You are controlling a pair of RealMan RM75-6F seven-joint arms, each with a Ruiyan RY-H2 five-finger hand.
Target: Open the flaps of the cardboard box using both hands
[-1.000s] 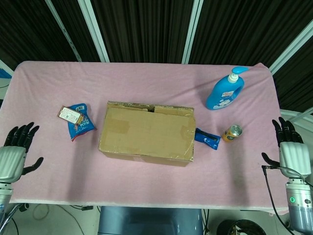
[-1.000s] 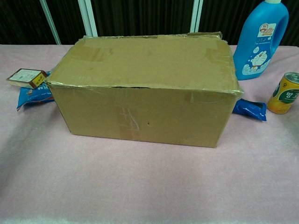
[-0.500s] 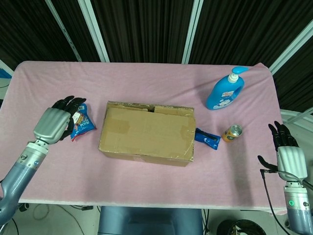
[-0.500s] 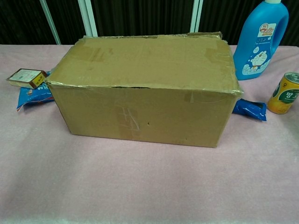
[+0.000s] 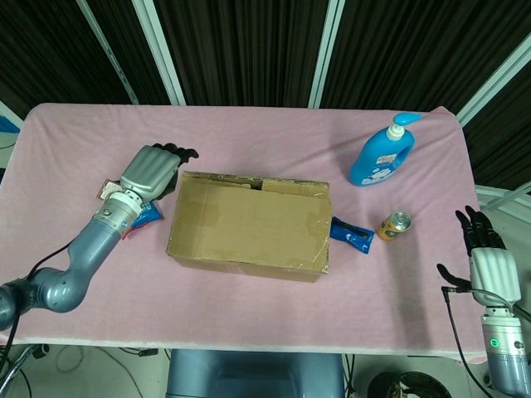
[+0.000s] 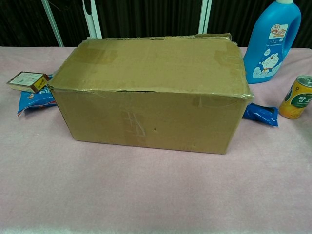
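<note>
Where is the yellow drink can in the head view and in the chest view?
Head view: the yellow can stands right of the cardboard box, below the blue pump bottle.
Chest view: the can is at the right edge, just right of the blue bottle.
Shared landmark: the small blue packet lying between box and can.

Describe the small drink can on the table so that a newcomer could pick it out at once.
Start at the large brown cardboard box in the middle of the pink-covered table, then look towards the robot's right. Past a dark blue snack packet stands the small orange and yellow metal can, in front of the tall blue pump bottle. It is the only can.
</note>
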